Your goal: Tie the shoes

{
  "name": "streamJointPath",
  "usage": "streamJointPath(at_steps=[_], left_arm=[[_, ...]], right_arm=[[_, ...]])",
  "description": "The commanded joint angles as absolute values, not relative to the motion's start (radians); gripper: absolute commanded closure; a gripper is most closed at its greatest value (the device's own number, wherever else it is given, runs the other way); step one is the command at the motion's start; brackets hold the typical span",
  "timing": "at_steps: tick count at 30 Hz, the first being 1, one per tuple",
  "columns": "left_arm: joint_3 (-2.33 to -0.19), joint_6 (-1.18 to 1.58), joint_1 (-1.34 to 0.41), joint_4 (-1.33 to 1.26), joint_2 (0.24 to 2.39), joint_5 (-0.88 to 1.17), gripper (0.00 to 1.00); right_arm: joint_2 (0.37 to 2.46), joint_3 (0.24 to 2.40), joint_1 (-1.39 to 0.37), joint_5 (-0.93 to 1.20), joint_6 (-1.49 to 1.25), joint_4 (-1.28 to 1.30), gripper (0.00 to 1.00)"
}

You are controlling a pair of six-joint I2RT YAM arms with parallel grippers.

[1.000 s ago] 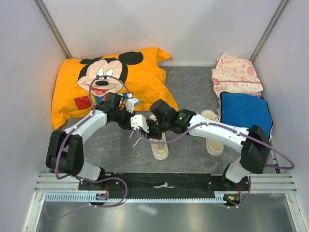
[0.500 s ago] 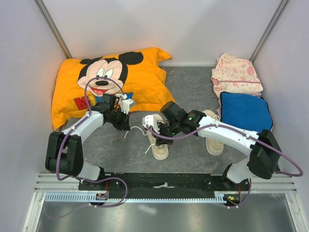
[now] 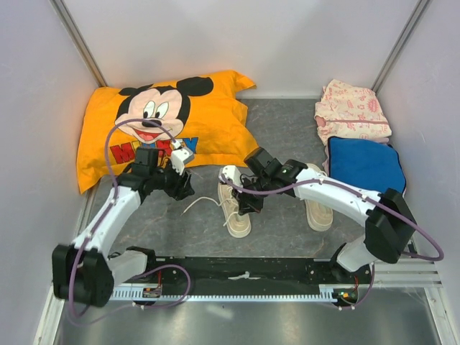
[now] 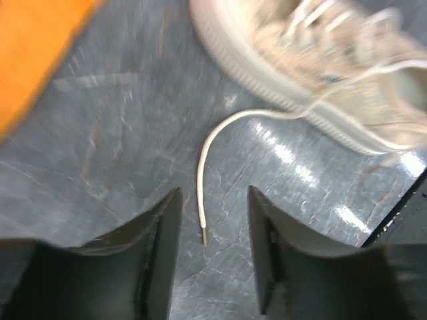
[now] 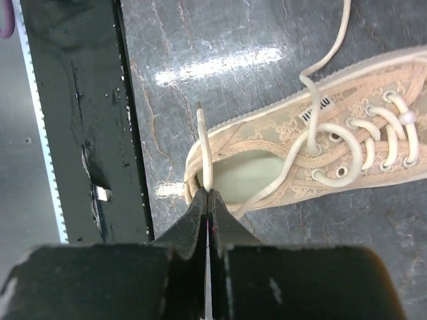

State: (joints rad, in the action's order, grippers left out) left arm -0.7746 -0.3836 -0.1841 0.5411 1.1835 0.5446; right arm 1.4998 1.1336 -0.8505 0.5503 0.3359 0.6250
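Two cream-beige shoes lie on the grey floor: one [image 3: 236, 210] in the middle and the other [image 3: 317, 206] to its right. My right gripper [image 3: 246, 203] hangs over the middle shoe [image 5: 313, 153], above its heel opening. It [image 5: 208, 193] is shut on a white lace [image 5: 202, 143], whose tip sticks out past the fingertips. My left gripper [image 3: 183, 188] is left of that shoe and open. In the left wrist view the other lace end [image 4: 202, 200] lies loose on the floor in front of the open gripper [image 4: 213, 192]. The shoe [image 4: 313, 73] is blurred at top right there.
An orange Mickey Mouse pillow [image 3: 165, 118] lies at the back left, close behind my left arm. A folded pink cloth [image 3: 352, 108] and a blue cushion [image 3: 366, 165] sit at the right wall. The black base rail [image 3: 244, 269] runs along the near edge.
My left gripper has opened, let its lace end drop to the floor, and drawn back to the left. My right gripper stays shut on its lace and has shifted slightly right.
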Motion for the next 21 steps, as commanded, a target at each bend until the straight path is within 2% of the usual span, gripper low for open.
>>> streamJointPath(at_steps=[1,4,7,11,15,21], left_arm=[[-0.770,-0.460,-0.183,0.506,0.973,0.748,0.40],[-0.746,-0.436,-0.207,0.491,0.896,0.820,0.39],[-0.709,-0.381,-0.258,0.442,0.888,0.848,0.43],[-0.677,-0.285,-0.417,0.324,0.916,0.761,0.44],[-0.664,-0.171,-0.469,0.207,0.975,0.698,0.45],[-0.673,-0.140,-0.529,0.127,1.055,0.699,0.47]], right_arm=[[1.525,1.203,-0.807,0.609,0.252,0.592,1.00],[1.534,1.212,-0.769,0.638,0.216,0.585,1.00],[1.552,1.216,-0.738,0.669,0.177,0.566,1.00],[1.582,1.229,-0.712,0.707,0.160,0.563,1.00],[1.592,1.235,-0.712,0.732,0.158,0.561,1.00],[1.592,1.229,-0.712,0.753,0.158,0.563,1.00]])
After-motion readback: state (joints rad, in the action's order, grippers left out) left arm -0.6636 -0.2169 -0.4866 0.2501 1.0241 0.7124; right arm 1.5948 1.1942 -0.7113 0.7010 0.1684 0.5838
